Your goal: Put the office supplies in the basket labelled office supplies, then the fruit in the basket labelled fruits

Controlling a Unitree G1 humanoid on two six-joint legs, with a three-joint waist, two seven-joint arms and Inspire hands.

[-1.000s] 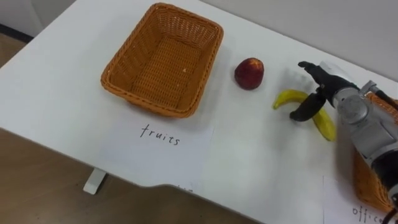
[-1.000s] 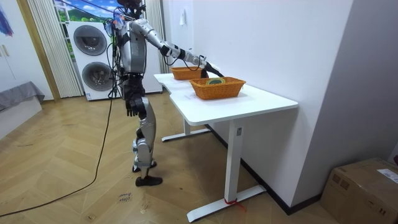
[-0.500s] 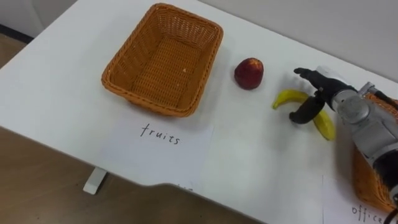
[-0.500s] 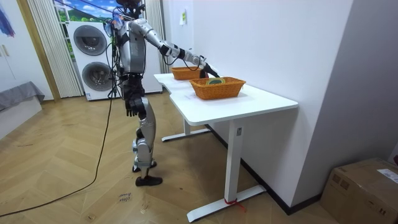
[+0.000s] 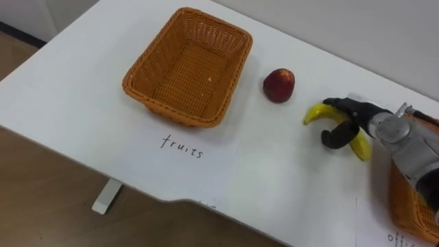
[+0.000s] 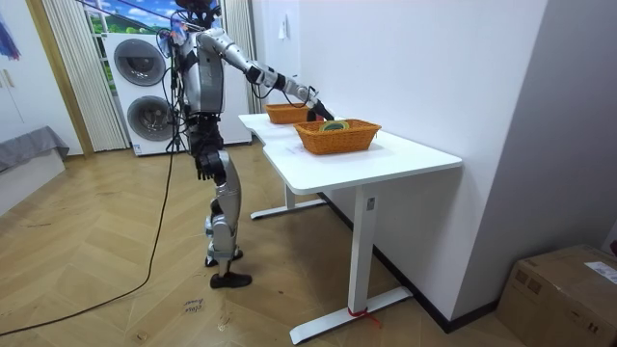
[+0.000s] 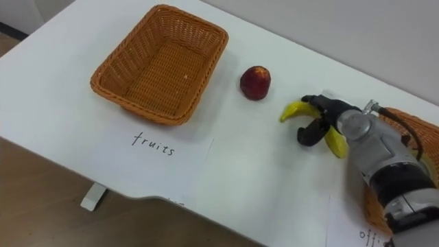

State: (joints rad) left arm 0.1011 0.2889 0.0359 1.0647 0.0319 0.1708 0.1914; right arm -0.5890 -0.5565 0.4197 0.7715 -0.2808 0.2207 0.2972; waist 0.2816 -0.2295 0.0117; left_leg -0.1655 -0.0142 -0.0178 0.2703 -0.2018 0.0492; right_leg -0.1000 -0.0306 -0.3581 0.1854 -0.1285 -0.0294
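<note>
Reaching over the white table (image 5: 288, 178) with the right hand (image 5: 351, 114) — fingers and thumb still open over the banana (image 5: 313, 114), lying on the tabletop. Just left of it the apple (image 5: 279, 85), then the fruits basket (image 5: 180, 115) — left hand (image 6: 201, 172) down by the hip.

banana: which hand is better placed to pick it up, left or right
Right. The right hand is on the banana, fingers and thumb still open over it. The left hand hangs at the robot's side in the room view, off the table.
</note>
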